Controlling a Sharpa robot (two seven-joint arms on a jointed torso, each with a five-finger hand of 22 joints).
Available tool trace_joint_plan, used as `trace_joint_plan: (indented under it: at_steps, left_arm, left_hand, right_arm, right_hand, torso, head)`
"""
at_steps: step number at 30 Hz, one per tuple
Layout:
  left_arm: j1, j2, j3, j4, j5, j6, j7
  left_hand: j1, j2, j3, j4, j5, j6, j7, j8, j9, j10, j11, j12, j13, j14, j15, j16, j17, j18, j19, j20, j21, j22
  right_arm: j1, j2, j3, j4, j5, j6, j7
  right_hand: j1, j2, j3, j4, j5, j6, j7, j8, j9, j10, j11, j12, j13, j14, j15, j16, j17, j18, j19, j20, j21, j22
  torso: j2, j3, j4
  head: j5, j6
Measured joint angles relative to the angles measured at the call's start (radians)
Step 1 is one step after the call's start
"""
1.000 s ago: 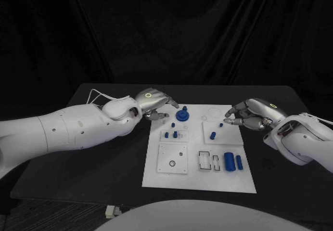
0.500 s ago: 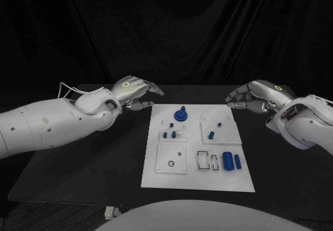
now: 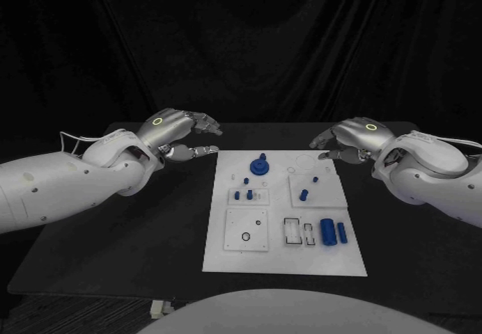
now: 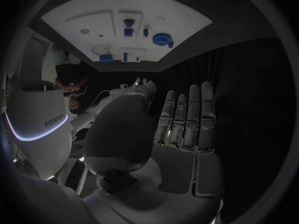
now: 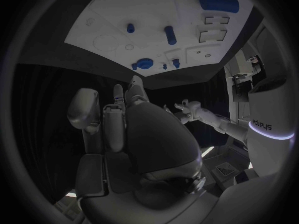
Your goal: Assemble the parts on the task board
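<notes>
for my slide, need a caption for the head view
Both empty hands, left and right, hover beside the white task board and its blue parts.

Robot lab, black-draped backdrop [image 3: 261,56], black table [image 3: 131,229], white task board [image 3: 286,261]

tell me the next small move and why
Probably bring the right hand back over the board toward the loose blue cylinders. Both hands hold nothing, the left hand sits off the board's far corner, and the cylinders lie flat nearer the right side.

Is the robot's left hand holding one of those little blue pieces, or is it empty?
Empty. The left hand sits off the task board, fingers stretched apart with nothing between them.
</notes>
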State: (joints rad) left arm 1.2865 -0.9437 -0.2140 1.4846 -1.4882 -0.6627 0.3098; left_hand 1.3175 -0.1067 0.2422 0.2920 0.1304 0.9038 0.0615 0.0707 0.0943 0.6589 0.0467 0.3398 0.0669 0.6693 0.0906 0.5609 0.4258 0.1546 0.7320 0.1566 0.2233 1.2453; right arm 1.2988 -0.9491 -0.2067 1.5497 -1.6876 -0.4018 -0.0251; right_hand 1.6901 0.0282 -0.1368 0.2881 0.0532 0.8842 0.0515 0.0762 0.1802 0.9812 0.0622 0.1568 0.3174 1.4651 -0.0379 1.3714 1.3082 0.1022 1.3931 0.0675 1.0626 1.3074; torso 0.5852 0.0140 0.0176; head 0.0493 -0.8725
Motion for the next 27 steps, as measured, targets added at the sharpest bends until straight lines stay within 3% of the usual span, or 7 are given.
trace_joint_plan:
  at_steps: [3,5,8,10,14,19,27]
  left_arm:
    - [-0.002,-0.009,0.0,0.005,0.154,0.013,0.089]
    - [-0.006,-0.014,0.0,0.007,0.279,0.044,0.149]
    - [-0.014,-0.018,0.0,0.008,0.462,0.113,0.219]
    - [-0.022,-0.022,0.0,0.007,0.599,0.177,0.263]
    - [-0.034,-0.031,-0.001,0.006,0.8,0.286,0.311]
    - [-0.044,-0.041,-0.001,0.009,0.949,0.385,0.337]
    - [-0.053,-0.045,-0.001,0.016,1.05,0.456,0.356]
  left_hand:
    - [-0.017,0.025,-0.093,-0.001,0.065,-0.011,0.018,-0.001,-0.009,-0.059,0.006,0.0,-0.002,-0.117,0.008,-0.118,-0.111,-0.016,-0.144,0.012,-0.142,-0.096]
    - [-0.032,0.046,-0.147,-0.007,0.085,-0.041,0.023,-0.004,-0.017,-0.128,0.001,-0.024,-0.003,-0.253,-0.015,-0.222,-0.192,-0.016,-0.27,0.01,-0.162,-0.164]
    - [-0.024,0.069,-0.228,-0.001,0.093,-0.104,0.011,-0.004,-0.026,-0.303,-0.007,-0.116,-0.015,-0.503,-0.031,-0.423,-0.337,-0.016,-0.517,0.009,-0.169,-0.425]
    - [-0.023,0.098,-0.288,-0.001,0.093,-0.224,-0.005,-0.009,-0.033,-0.421,-0.024,-0.175,-0.025,-0.61,-0.031,-0.515,-0.397,-0.016,-0.616,0.018,-0.182,-0.641]
    - [-0.017,0.125,-0.357,0.001,0.081,-0.346,-0.029,-0.019,-0.042,-0.51,-0.055,-0.209,-0.033,-0.657,-0.024,-0.555,-0.421,0.004,-0.664,0.033,-0.184,-0.792]
    - [-0.006,0.135,-0.377,0.002,0.082,-0.398,-0.044,-0.019,-0.046,-0.536,-0.073,-0.214,-0.035,-0.665,-0.024,-0.555,-0.424,0.009,-0.679,0.049,-0.187,-0.848]
    - [0.056,0.179,-0.408,-0.001,0.165,-0.397,-0.027,-0.023,-0.046,-0.547,-0.056,-0.196,-0.036,-0.653,0.023,-0.555,-0.424,0.009,-0.64,0.126,-0.176,-0.809]
  right_arm:
    - [-0.004,0.011,0.0,-0.008,-0.04,0.027,-0.016]
    - [-0.006,0.017,0.0,-0.011,-0.056,0.037,-0.023]
    - [-0.009,0.025,0.0,-0.016,-0.077,0.051,-0.032]
    - [-0.012,0.031,0.0,-0.02,-0.087,0.06,-0.037]
    - [-0.017,0.037,0.0,-0.025,-0.101,0.075,-0.043]
    - [-0.028,0.043,0.0,-0.035,-0.111,0.093,-0.046]
    - [-0.048,0.056,0.0,-0.06,-0.119,0.119,-0.046]
  right_hand:
    - [-0.091,-0.041,0.05,0.0,0.0,0.006,-0.005,0.0,-0.011,0.019,-0.008,-0.003,-0.024,0.002,-0.002,-0.002,0.001,0.0,0.028,-0.004,0.067,0.0]
    - [-0.126,-0.069,0.096,0.0,0.0,0.013,-0.012,0.0,-0.018,0.032,-0.008,-0.003,-0.038,0.002,-0.002,0.025,0.001,-0.012,0.046,-0.007,0.111,0.0]
    - [-0.183,-0.102,0.132,0.002,0.0,0.031,-0.012,0.006,-0.022,0.05,-0.01,-0.003,-0.049,-0.002,-0.005,0.066,0.001,-0.025,0.065,-0.008,0.168,0.0]
    - [-0.205,-0.123,0.169,0.001,0.0,0.032,-0.012,0.006,-0.026,0.05,-0.01,-0.003,-0.057,-0.001,-0.006,0.071,0.001,-0.025,0.065,-0.008,0.176,0.0]
    - [-0.217,-0.136,0.212,0.0,0.0,0.04,-0.014,0.006,-0.029,0.05,-0.01,-0.003,-0.066,0.002,-0.009,0.077,0.001,-0.025,0.065,-0.008,0.182,0.0]
    - [-0.209,-0.144,0.265,-0.004,0.017,0.05,-0.014,0.011,-0.031,0.05,-0.01,-0.008,-0.077,0.002,-0.009,0.077,0.001,-0.025,0.065,-0.008,0.182,0.0]
    - [-0.191,-0.168,0.338,-0.005,0.107,0.057,-0.014,0.011,-0.034,0.05,-0.01,-0.015,-0.098,0.002,-0.009,0.081,0.001,-0.025,0.065,-0.008,0.182,0.0]
  torso:
    - [0.001,-0.0001,0.0003]
    - [0.001,-0.0002,0.0007]
    - [0.002,-0.001,0.0011]
    - [0.002,-0.0017,0.0016]
    - [0.002,-0.002,0.0018]
    - [0.002,-0.0015,0.0015]
    - [0.001,-0.0021,0.0012]
  head:
    - [-0.002,0.0]
    - [-0.002,0.0]
    - [-0.005,0.0]
    - [-0.007,0.0]
    - [-0.015,0.0]
    - [-0.023,0.0]
    - [-0.025,0.0]
